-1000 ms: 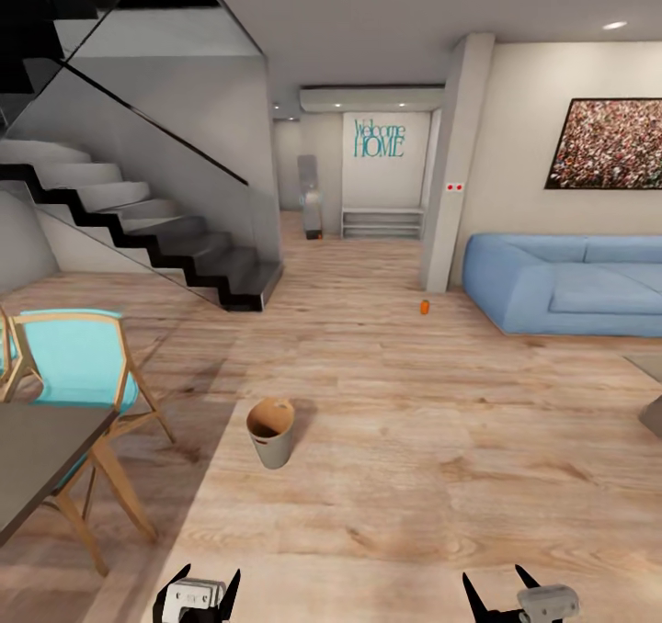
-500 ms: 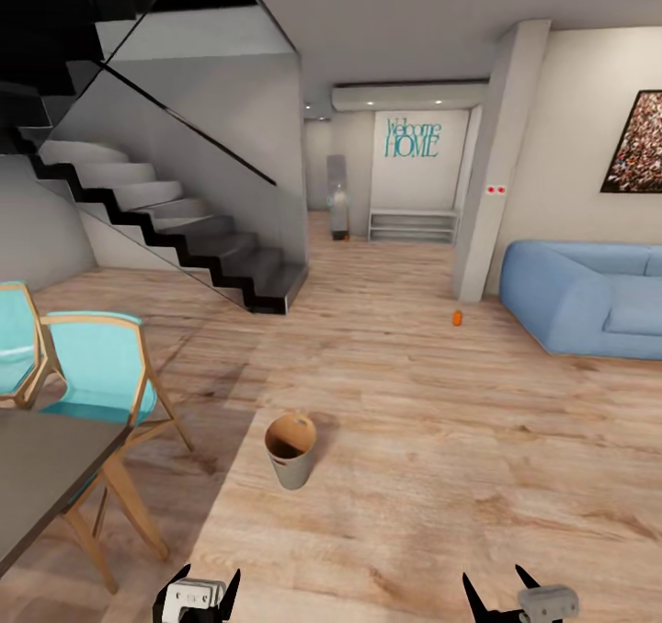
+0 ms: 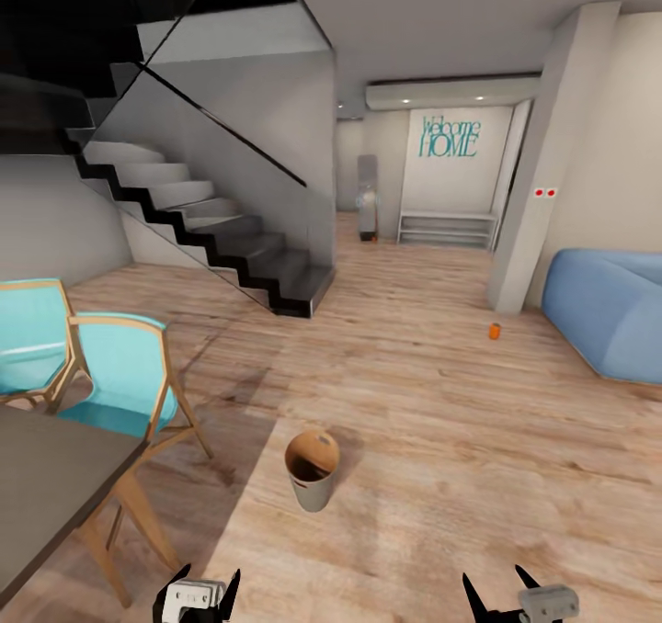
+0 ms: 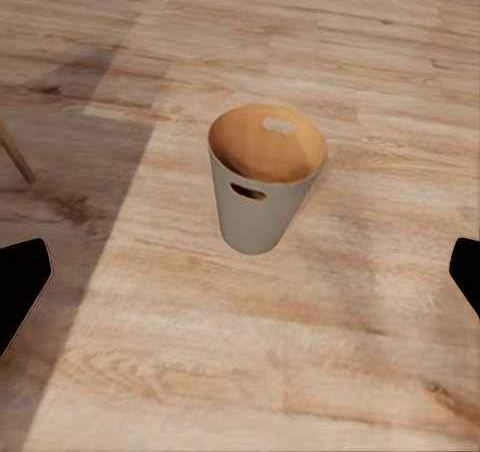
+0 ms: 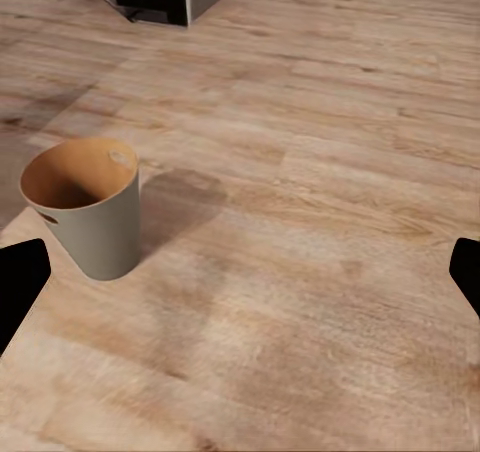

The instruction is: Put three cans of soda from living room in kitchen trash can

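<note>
Black fingertips mark the nearest ground in the head view: the left gripper (image 3: 196,594) and the right gripper (image 3: 517,595) both hang low ahead of the robot, fingers spread apart and holding nothing. This carriage suits travel, in my judgement, since no can is within reach.

Just beyond, the tash can (image 3: 312,470) stands upright on the light wood plank floor (image 3: 441,476), its grey wall tapering down and its coppery inside open to view. From the left wrist camera the tash can (image 4: 266,177) shows its oval handle slot and appears empty; no can is seen inside. It stands on open floor beside the dark table (image 3: 46,485) and two turquoise chairs (image 3: 110,375).

Further off, one orange can of soda (image 3: 495,331) stands alone on the floor, near the grey pillar (image 3: 542,173) and the blue sofa (image 3: 607,311), well apart from the bin. The task appears to be at its start: this can awaits collection. Farthest lie the black staircase (image 3: 221,237) and the "Welcome HOME" wall sign (image 3: 450,136).
</note>
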Tool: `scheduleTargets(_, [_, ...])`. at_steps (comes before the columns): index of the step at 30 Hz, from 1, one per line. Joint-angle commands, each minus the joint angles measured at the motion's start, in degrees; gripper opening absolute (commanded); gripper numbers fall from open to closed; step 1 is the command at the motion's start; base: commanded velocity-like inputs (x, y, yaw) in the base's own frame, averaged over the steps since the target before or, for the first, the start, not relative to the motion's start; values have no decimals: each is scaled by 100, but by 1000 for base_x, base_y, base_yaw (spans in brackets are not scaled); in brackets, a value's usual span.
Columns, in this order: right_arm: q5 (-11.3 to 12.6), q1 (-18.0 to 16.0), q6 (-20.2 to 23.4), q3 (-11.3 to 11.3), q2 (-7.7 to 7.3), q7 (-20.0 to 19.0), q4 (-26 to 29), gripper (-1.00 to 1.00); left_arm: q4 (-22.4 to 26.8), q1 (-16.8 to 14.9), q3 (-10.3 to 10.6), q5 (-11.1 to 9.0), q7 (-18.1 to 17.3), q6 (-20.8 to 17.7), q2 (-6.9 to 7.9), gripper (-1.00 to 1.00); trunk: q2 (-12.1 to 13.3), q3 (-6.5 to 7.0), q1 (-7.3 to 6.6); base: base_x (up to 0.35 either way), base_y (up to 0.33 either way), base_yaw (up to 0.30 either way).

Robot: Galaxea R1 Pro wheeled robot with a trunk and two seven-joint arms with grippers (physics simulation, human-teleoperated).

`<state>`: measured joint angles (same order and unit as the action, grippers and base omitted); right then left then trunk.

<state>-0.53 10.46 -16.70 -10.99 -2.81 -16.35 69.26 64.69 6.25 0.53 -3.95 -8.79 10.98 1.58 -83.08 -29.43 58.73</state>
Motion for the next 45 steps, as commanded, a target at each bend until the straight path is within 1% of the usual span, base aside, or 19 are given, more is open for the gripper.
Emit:
scheduleTargets(1, [0,0,0,0,0,0,0,100,0,0,0,0,0,0,0,100,0,0,0,253,0,194])
scheduleTargets(11, [0,0,0,0,0,0,0,100,0,0,0,0,0,-1,0,100,0,0,0,246,-5,194])
scheduleTargets(18, [0,0,0,0,0,0,-3,100,0,1,0,0,0,-2,0,100,0,0,0,243,-84,194])
scheduleTargets(45, [0,0,0,5,5,0,-65,100,9,2,10,-8,8,0,0,100,0,0,0,234,-194,191])
